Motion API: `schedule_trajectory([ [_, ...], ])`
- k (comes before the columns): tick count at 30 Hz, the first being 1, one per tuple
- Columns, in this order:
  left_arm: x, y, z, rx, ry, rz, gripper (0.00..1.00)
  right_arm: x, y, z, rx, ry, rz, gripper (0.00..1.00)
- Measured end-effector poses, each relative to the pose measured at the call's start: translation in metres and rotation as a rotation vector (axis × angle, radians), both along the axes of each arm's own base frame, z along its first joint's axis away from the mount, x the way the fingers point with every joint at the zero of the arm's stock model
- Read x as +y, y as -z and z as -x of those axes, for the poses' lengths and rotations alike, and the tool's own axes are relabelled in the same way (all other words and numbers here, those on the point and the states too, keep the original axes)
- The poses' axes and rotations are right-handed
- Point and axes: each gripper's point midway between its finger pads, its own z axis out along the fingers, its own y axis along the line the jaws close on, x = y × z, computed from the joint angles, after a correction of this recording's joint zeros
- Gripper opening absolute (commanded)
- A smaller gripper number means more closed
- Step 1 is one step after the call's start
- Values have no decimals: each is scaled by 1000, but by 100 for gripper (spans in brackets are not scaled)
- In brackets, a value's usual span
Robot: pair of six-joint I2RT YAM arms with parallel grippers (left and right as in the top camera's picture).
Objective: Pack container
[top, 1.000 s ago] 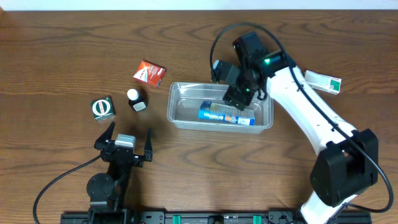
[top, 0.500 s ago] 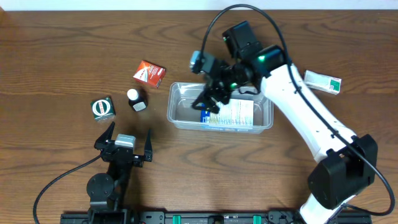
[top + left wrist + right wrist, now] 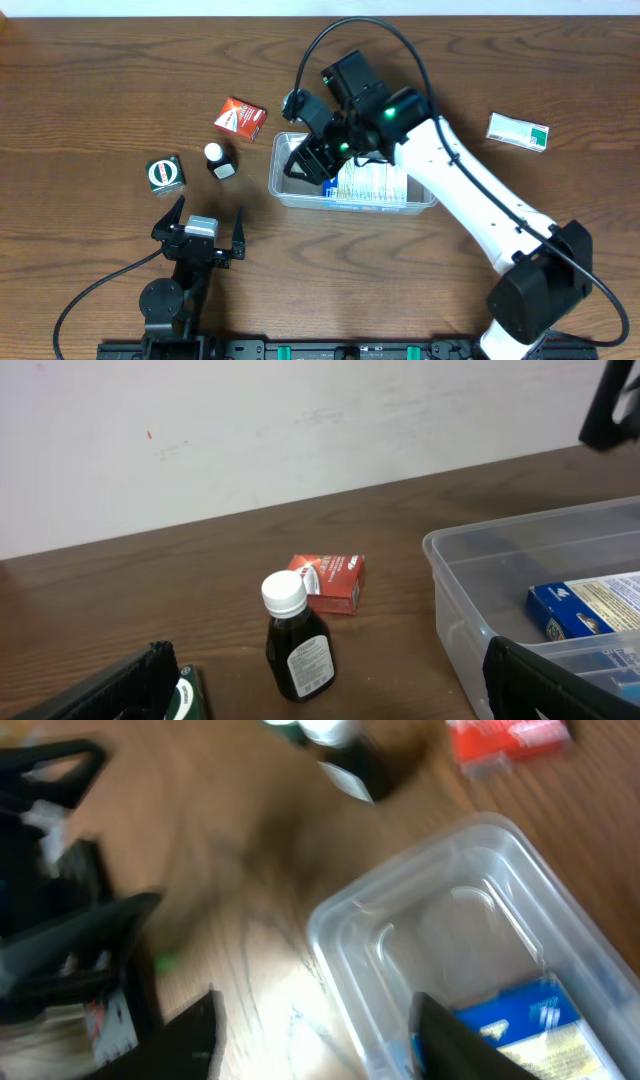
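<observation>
The clear plastic container (image 3: 281, 186) sits mid-table with a blue-and-white box (image 3: 372, 183) lying in it; it also shows in the left wrist view (image 3: 470, 595) and in the right wrist view (image 3: 420, 910). My right gripper (image 3: 303, 160) is open and empty, hovering over the container's left end. My left gripper (image 3: 205, 228) is open and empty, resting near the front edge. Left of the container are a dark bottle with a white cap (image 3: 219, 160), a red box (image 3: 241, 119) and a green box (image 3: 165, 174).
A white-and-green box (image 3: 518, 131) lies at the far right. A pale wall stands behind the table in the left wrist view (image 3: 300, 430).
My right arm has swung left from the container's right half to over its left end, leaving the blue-and-white box lying in the container. The left arm has not moved.
</observation>
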Motion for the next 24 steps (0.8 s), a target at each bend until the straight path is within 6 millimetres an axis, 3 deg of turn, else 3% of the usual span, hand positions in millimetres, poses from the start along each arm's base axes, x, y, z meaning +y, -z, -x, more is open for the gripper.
schedule_trajectory([
  [5, 0, 0, 0, 0, 0, 0, 98, 2, 21, -9, 71, 230, 93, 20],
  [10, 0, 0, 0, 0, 0, 0, 98, 11, 67, -21, 135, 441, 184, 7],
  [18, 0, 0, 0, 0, 0, 0, 98, 19, 132, -32, 193, 569, 265, 1],
  [24, 0, 0, 0, 0, 0, 0, 98, 9, 145, -40, 166, 637, 312, 1],
])
